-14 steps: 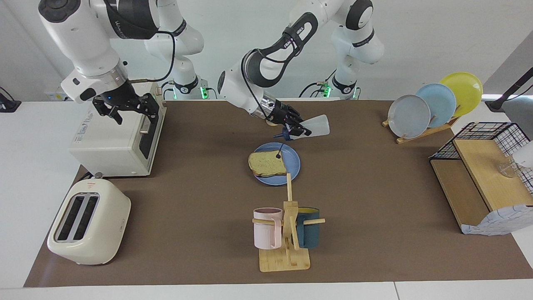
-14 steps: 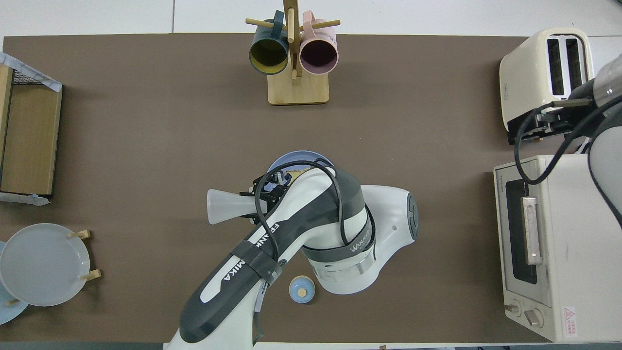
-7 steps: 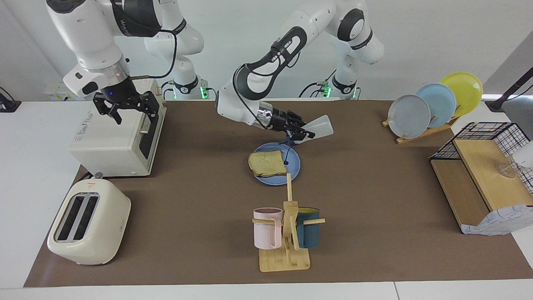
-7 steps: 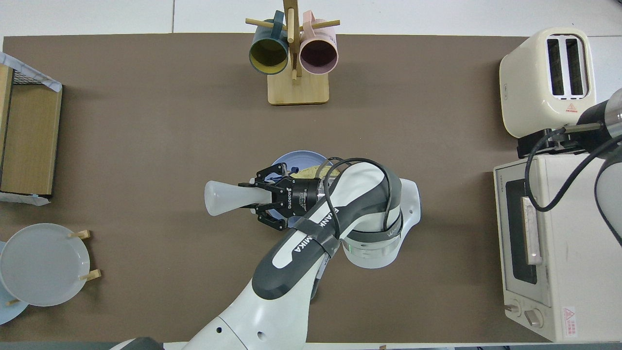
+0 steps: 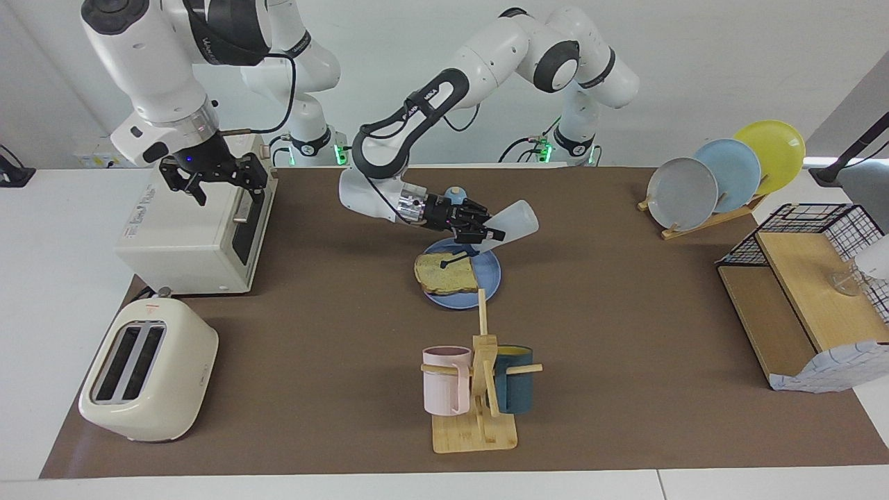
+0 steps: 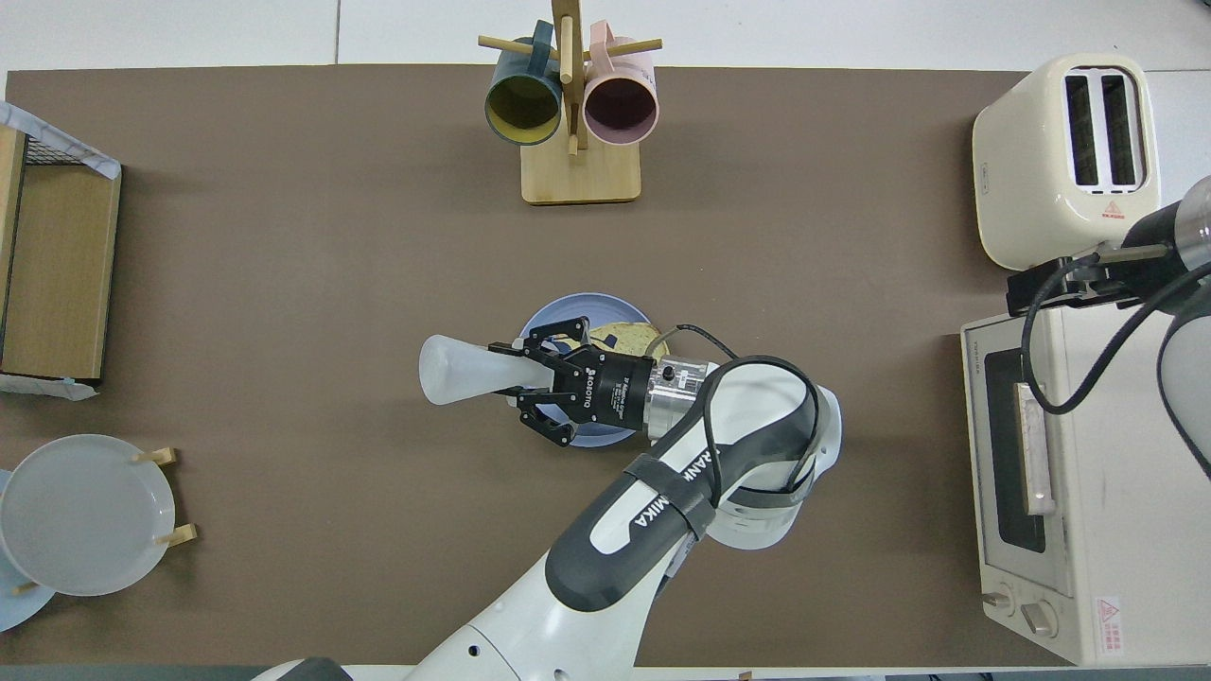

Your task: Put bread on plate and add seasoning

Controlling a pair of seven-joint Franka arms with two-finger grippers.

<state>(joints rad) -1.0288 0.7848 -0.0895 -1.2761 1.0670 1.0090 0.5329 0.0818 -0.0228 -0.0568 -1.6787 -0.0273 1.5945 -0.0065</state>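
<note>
Jaws: two; bread point(image 5: 446, 272): one

wall point(image 5: 694, 55): plain white | table point(image 5: 42, 278): white | mat point(image 5: 625, 389): brown

translucent plastic seasoning point(image 5: 512, 221), wooden mug rack point(image 5: 479, 389)
</note>
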